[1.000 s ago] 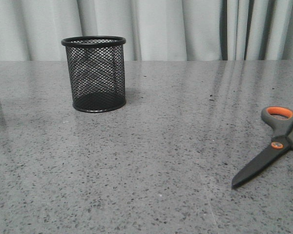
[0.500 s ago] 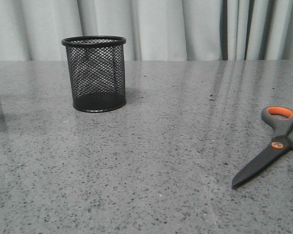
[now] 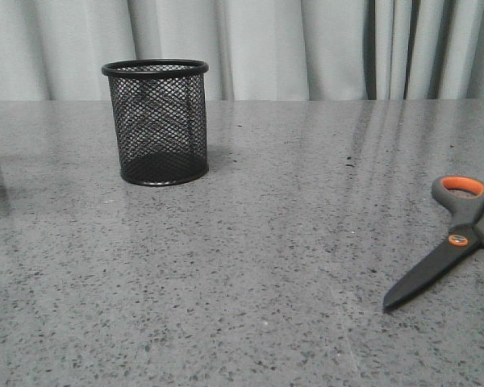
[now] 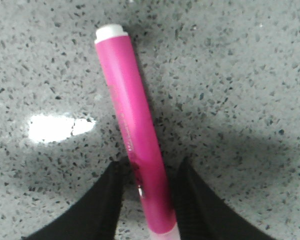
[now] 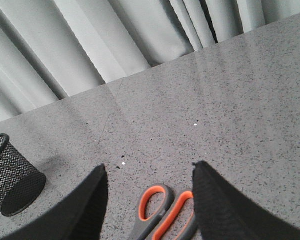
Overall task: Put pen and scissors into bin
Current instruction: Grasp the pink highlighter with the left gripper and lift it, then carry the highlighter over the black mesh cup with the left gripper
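The pink pen (image 4: 132, 135) lies flat on the speckled table, white end away from my left gripper (image 4: 149, 167). That gripper is open and straddles the pen's near end, with a sliver of table showing between the left finger (image 4: 107, 200) and the barrel. The scissors (image 3: 448, 254) lie closed at the table's right side, blades toward the front. My right gripper (image 5: 149, 170) hangs open above the orange-lined loops of the scissors (image 5: 160, 215), touching nothing. The black mesh bin (image 3: 156, 121) stands upright at the back left and shows as the bin (image 5: 10, 182) in the right wrist view. Neither arm shows in the front view.
A grey curtain (image 3: 306, 48) hangs behind the table's far edge. The grey speckled tabletop (image 3: 250, 242) spreads between the bin and the scissors. A bright light reflection (image 4: 57, 127) lies on the table beside the pen.
Bin and scissors have not moved. Only a faint shadow at the table's left edge has shifted slightly.
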